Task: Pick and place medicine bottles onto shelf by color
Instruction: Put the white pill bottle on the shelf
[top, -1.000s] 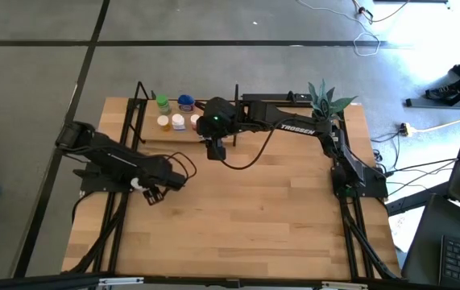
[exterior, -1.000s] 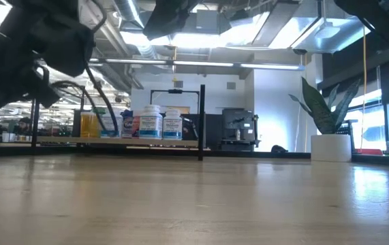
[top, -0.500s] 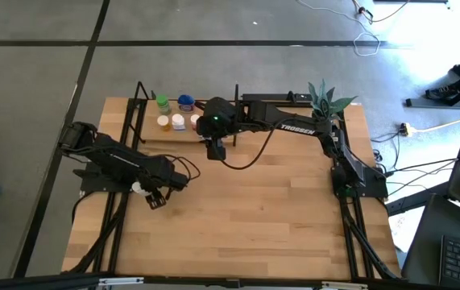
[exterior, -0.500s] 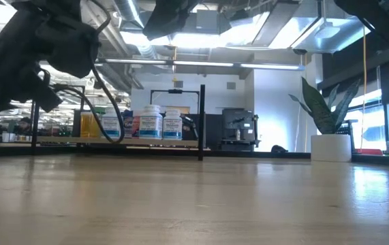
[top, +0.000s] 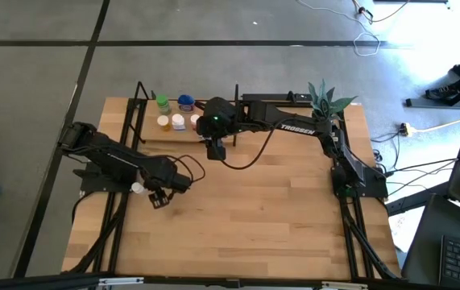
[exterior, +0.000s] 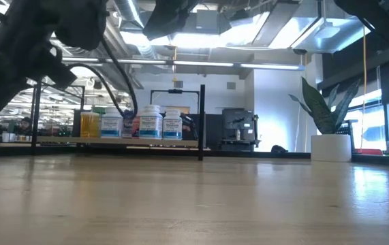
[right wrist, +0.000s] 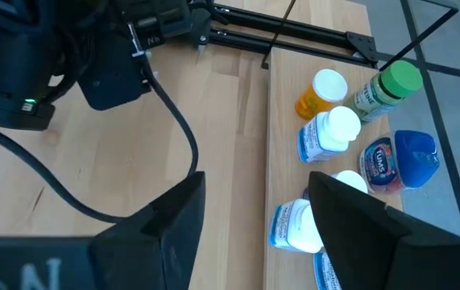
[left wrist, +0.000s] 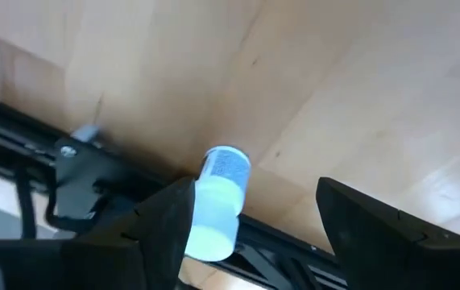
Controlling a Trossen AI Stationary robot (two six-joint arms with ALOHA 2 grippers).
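My left arm reaches in from the near-left side of the table (top: 254, 217), forearm angled toward its middle, with the left gripper (top: 158, 196) low over the wood near the left edge; its fingers (left wrist: 153, 234) are spread with a gap between them. My right arm stretches across the table's far edge, elbow at the right, and the right gripper (top: 217, 151) hangs with jaws parted.

White bottle (left wrist: 217, 201), orange bottle (right wrist: 320, 93), green bottle (right wrist: 387, 89), blue-capped bottle (right wrist: 403, 158), light-wood shelf (right wrist: 286, 137).
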